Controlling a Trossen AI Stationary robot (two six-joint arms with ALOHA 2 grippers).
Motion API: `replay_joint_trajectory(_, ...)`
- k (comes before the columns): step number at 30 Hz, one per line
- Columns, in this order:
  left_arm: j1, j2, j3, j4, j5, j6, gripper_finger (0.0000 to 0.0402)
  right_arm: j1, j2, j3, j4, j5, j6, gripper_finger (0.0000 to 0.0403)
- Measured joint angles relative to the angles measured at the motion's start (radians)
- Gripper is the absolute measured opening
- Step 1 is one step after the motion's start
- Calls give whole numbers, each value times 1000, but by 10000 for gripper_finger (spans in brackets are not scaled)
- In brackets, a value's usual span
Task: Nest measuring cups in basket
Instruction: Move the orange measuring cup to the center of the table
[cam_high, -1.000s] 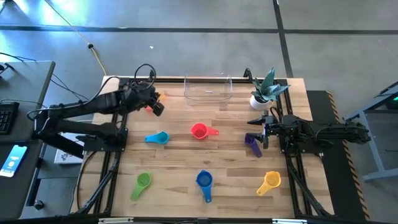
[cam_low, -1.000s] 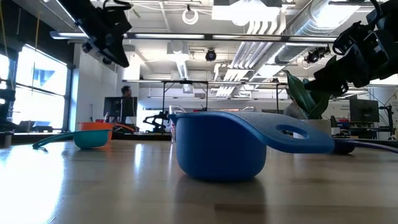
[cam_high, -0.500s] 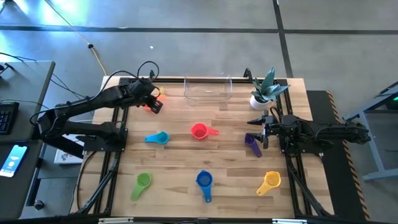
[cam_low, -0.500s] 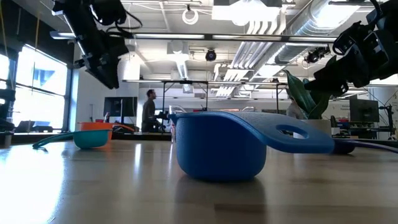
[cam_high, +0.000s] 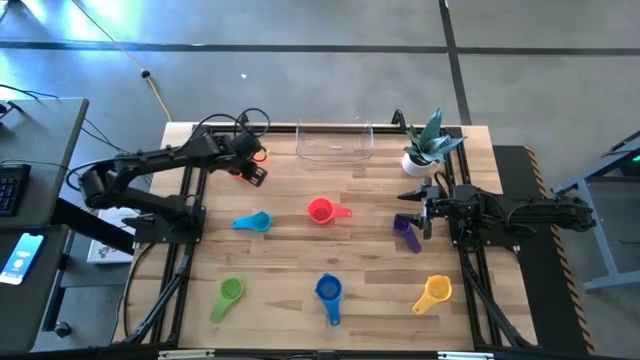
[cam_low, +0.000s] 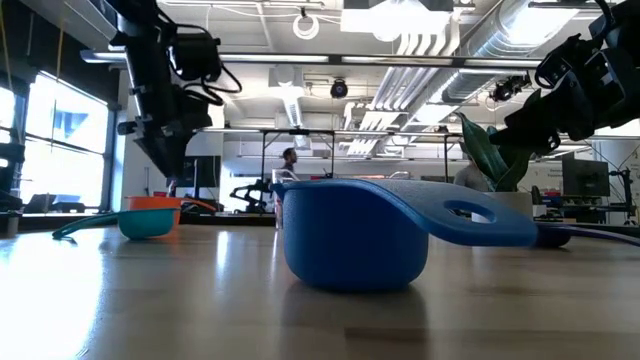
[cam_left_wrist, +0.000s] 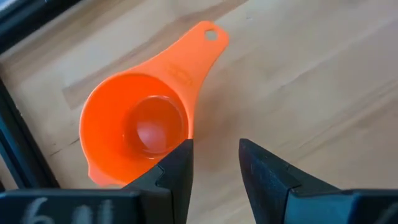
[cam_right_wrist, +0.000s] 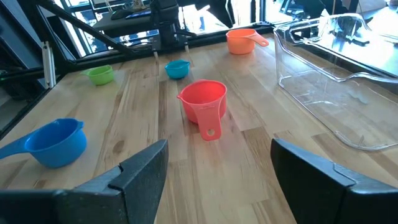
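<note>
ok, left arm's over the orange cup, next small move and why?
Probably lower the left gripper onto the orange cup and close on its rim. The fingers are open just above it, one over the rim near the handle; the cup is still on the table, the basket empty.

Plant pot on a wooden counter

A white pot (cam_high: 415, 160) with a green plant stands near the counter's (cam_high: 280, 250) far right corner; a person (cam_low: 288, 165) shows in the room behind.

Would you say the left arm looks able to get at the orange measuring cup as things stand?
Probably yes: the left gripper hangs open just above the orange cup, which lies alone on the bare table with nothing between them.
</note>
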Motion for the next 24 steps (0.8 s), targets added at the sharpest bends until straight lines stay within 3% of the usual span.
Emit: replay_joint_trajectory(24,87,203,0,36,-4,32,117,0,0,0,0,0,0,275)
